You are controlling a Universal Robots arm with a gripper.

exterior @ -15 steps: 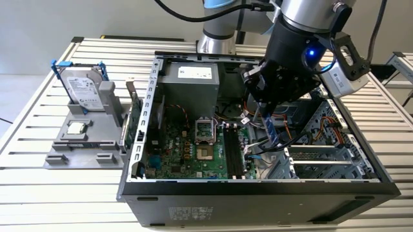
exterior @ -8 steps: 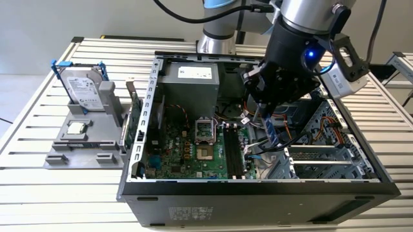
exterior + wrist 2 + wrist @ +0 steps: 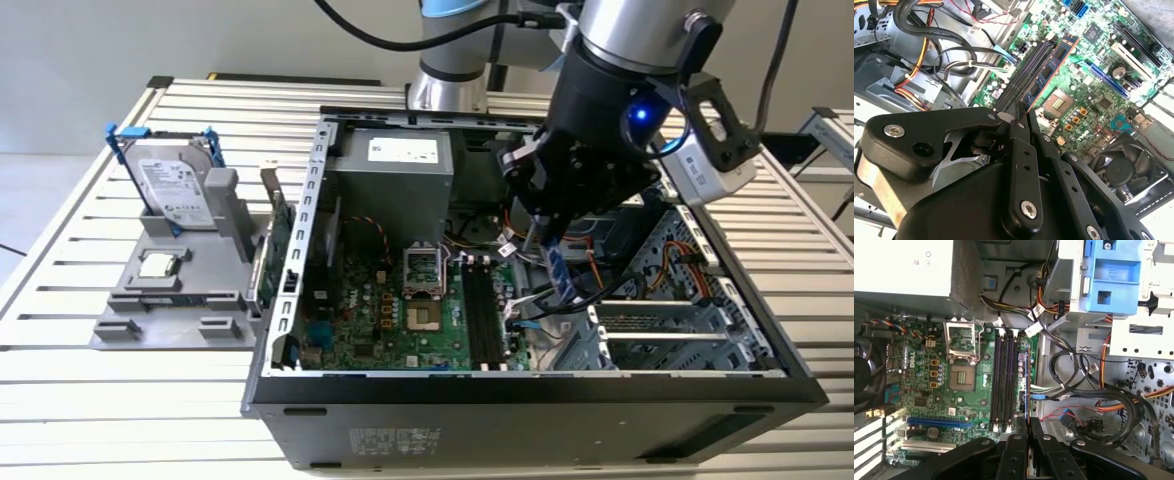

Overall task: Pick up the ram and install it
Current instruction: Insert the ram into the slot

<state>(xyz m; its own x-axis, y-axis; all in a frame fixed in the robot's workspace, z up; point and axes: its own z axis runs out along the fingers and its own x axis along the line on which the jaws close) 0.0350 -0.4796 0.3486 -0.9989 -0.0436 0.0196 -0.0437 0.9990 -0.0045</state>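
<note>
1. While the arm leans into the open computer case in the exterior view, its gripper is clenched on the ram, a dark bluish stick that hangs steeply down from the fingers above the green motherboard.
2. Seen from that camera, the ram's lower end sits over the side of the board nearer the case's drive bays, just beside the black memory slots; whether it touches a slot cannot be told there.
3. Both wrist views look along the stick. In the second wrist view the ram runs out from between the fingers, lying parallel to the slots and on their inner side, toward the processor socket.
4. In the first wrist view the ram shows edge-on as a thin strip beside the slots, its held end hidden between the closed fingers.
5. Only the exterior view takes in the table: a grey holder near the table's edge at the exterior view's left carries a silver hard drive standing in a blue bracket and a small square processor chip.
6. A bundle of cables beside the board shows clearly in the first wrist view, while the arm covers much of it in the exterior view.
</note>
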